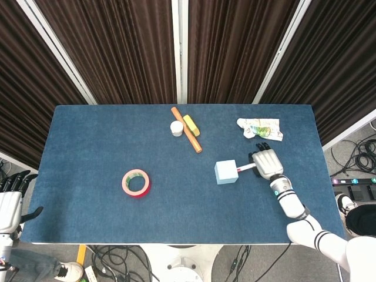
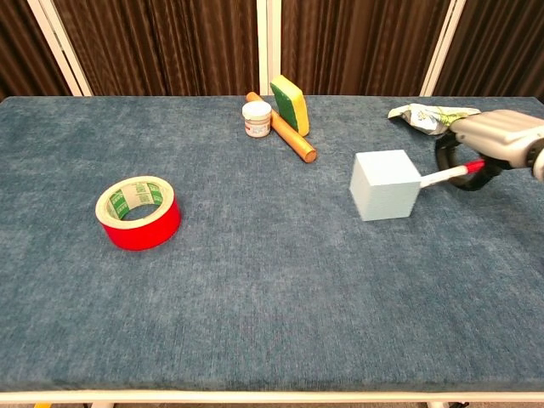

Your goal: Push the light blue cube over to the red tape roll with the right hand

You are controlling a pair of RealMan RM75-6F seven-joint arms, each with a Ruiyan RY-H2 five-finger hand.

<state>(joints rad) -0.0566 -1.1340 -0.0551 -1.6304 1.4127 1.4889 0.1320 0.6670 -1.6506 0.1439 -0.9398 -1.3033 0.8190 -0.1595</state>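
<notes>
While the right hand [image 1: 267, 164] lies low over the blue table [image 1: 88, 176], it holds a marker stretched out toward the cube [image 1: 225, 173], a white marker with a red band, and its tip touches the cube's right face; the fingers are curled in beneath the hand and hold the marker. From the chest camera the same right hand [image 2: 497, 144] shows at the right edge, the marker meeting the cube [image 2: 385, 184] near its upper right corner. That cube sits flat on the cloth to the right of the middle of the table, well apart from the tape roll [image 1: 136, 183], which lies flat on the left half with its red side and pale top ring [image 2: 138, 212] showing. Toward the back edge lie an orange stick [image 1: 186, 130], a small white jar [image 1: 177, 127] just beside it on the left, and a yellow sponge [image 1: 191, 124] on its right, standing on edge in the chest view. A crumpled wrapper [image 1: 259, 128] lies near the back right, just behind the right hand. Off the table's left end the left hand [image 1: 12, 202] hangs with its fingers apart, holding nothing.
</notes>
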